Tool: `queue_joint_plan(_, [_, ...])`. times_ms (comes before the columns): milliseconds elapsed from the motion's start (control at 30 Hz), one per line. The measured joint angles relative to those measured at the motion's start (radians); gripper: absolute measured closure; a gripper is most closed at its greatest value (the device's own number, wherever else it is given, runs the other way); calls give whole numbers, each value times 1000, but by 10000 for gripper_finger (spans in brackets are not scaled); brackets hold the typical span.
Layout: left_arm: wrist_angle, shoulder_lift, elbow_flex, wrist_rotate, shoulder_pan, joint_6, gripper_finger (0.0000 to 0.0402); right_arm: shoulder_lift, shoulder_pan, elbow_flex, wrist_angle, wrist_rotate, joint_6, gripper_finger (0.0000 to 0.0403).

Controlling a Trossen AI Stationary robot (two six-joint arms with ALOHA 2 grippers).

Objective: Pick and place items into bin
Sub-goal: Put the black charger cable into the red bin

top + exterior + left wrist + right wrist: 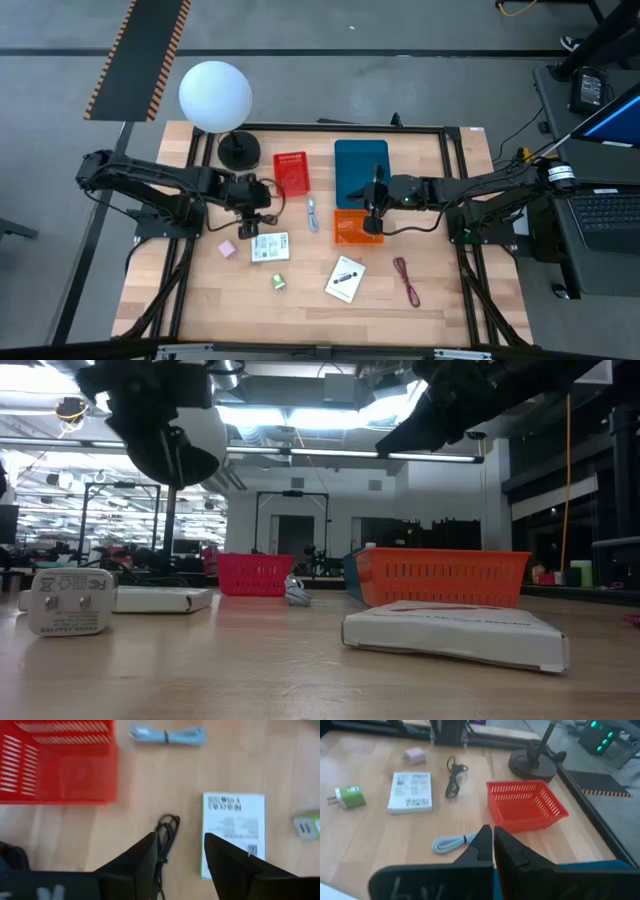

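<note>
1. The left pincer point(180, 857) hovers over the counter point(310, 295) with its jaws parted and nothing between them. Directly ahead of its fingertips lies the black cable point(166, 832), a slack bundle whose long axis runs roughly in line with the fingers, so a straight descent would probably straddle it.
2. Just beside the cable, on its other side from the red basket point(57, 762), lies a white box point(232, 827), near but apart from the cable.
3. Farther out, past the cable, sits the red basket, and a coiled pale blue cable point(167, 735) lies beyond the box.
4. The left arm is clearly the nearer one to the black cable; the right pincer point(492, 845) hangs closed and empty over the orange basket point(357, 228), well apart from it.
5. From the overhead view, the cable under the left pincer is hard to make out, so its exact lie is judged from the wrist camera.
</note>
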Motion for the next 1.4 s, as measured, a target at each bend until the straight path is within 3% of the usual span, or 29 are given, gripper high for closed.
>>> queue_joint_plan(233, [-26, 141, 0, -96, -56, 2, 231, 29, 0, 0, 11, 0, -2, 402])
queue_joint_plan(567, [-123, 301, 0, -90, -57, 2, 231, 41, 0, 0, 24, -1, -24, 402])
queue_joint_plan(1267, [-103, 497, -1, -150, -57, 2, 231, 41, 0, 0, 25, -2, -21, 402])
queue_joint_plan(1400, [-96, 524, 0, -157, -58, 22, 247, 41, 1, 0, 25, -2, -21, 402])
